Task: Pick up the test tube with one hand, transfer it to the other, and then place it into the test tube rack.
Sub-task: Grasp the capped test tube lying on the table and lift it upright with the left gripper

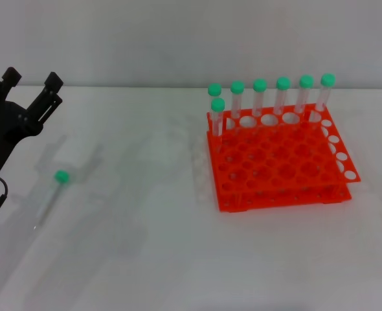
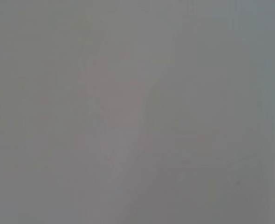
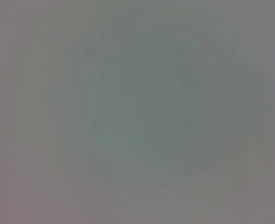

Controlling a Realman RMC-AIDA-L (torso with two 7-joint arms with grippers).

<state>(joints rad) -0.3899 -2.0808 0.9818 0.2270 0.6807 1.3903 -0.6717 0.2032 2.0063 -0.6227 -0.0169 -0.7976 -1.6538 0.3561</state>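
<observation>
Left gripper (image 1: 29, 87), fingers spread and empty, sits upper left w/ the test tube (image 1: 50, 192) lying flat below it, well apart from the rack (image 1: 278, 165) at right; tube's round, so an off-centre pinch could roll it away.

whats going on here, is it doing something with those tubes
Nothing is being held yet. The left gripper hovers open at the table's left edge, above and behind a loose test tube lying flat on the white table. The orange test tube rack stands to the right, already holding seven capped tubes along its back. The right gripper is not in view.
</observation>
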